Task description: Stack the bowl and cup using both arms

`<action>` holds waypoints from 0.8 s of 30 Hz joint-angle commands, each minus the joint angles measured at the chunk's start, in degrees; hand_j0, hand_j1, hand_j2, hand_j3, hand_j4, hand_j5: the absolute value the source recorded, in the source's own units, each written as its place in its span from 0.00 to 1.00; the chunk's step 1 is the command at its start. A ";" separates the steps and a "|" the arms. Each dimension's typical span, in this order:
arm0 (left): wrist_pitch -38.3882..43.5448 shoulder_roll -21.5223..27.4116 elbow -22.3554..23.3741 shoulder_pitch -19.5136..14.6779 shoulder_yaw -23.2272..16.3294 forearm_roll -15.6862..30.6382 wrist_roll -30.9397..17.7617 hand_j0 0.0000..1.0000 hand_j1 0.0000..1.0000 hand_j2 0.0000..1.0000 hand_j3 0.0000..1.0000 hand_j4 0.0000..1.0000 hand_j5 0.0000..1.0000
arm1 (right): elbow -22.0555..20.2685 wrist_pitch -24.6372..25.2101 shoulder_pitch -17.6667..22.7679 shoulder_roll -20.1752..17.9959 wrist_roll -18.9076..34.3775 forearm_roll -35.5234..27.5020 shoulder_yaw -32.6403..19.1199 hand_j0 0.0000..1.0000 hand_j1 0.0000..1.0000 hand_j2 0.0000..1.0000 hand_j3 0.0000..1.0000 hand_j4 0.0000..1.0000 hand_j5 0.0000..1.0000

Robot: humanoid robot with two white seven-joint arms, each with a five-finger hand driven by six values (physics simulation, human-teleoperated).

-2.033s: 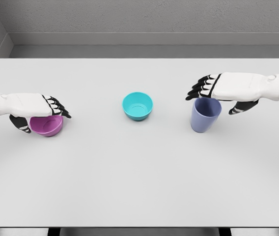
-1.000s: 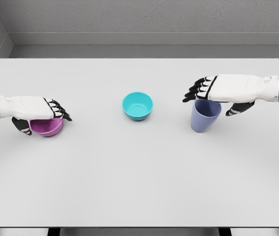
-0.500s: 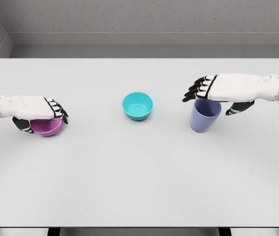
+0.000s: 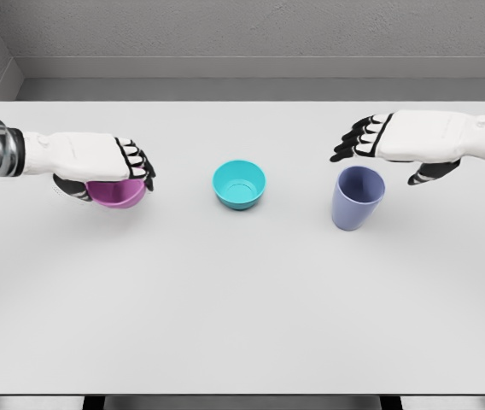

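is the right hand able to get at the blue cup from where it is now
Probably yes. The right hand hangs open just above and behind the blue cup, whose rim is uncovered, and nothing lies between them. The teal bowl stands well off to the side.

Only one view is given, taken from the robot's head. The scene is seen from above and in front, looking down and forward over a white table [image 4: 242,299]. The table's near edge shows just above the bottom of the picture, and its far edge is met by a grey wall [image 4: 242,30] at the top. The whole tabletop is taken in from a moderate distance. No second view is supplied, so no overlap can be described.
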 commanded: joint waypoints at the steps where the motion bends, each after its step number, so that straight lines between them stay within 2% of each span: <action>1: 0.09 -1.97 -0.49 0.00 0.36 0.31 0.06 0.60 0.60 0.60 0.60 0.60 0.60 | -0.03 0.16 0.00 0.27 -0.03 -0.35 0.10 1.00 1.00 1.00 1.00 1.00 1.00; 5: 0.09 -5.66 -0.22 -0.79 2.30 0.22 0.06 0.60 0.60 0.60 0.60 0.60 0.60 | -0.11 0.16 0.17 0.54 -0.03 -0.26 0.28 1.00 1.00 1.00 1.00 1.00 1.00; 9: 0.09 -10.49 0.30 -2.99 2.39 0.14 0.06 0.60 0.60 0.60 0.60 0.60 0.60 | -0.20 0.16 0.09 0.71 -0.03 -0.26 1.42 1.00 1.00 1.00 1.00 1.00 1.00; 14: 0.09 -17.97 5.75 -4.04 2.74 -0.04 -1.08 0.60 0.60 0.60 0.60 0.60 0.60 | -0.55 0.16 0.09 0.71 -0.03 -0.26 1.86 1.00 1.00 1.00 1.00 1.00 1.00; 17: 0.09 -19.46 5.93 -4.57 2.74 -0.13 -1.26 0.60 0.60 0.60 0.60 0.60 0.60 | -0.55 0.16 0.09 0.98 -0.03 -0.26 2.74 1.00 1.00 1.00 1.00 1.00 1.00; 21: 0.09 -24.21 11.29 -4.22 2.65 -2.94 -1.35 0.60 0.60 0.60 0.60 0.60 0.60 | -0.47 0.16 0.09 1.33 -0.03 -0.26 3.62 1.00 1.00 1.00 1.00 1.00 1.00; 24: 0.09 -25.70 12.43 -3.69 2.56 -4.17 -1.35 0.60 0.60 0.60 0.60 0.60 0.60 | 0.06 0.16 0.09 1.77 -0.03 -0.26 3.62 1.00 1.00 1.00 1.00 1.00 1.00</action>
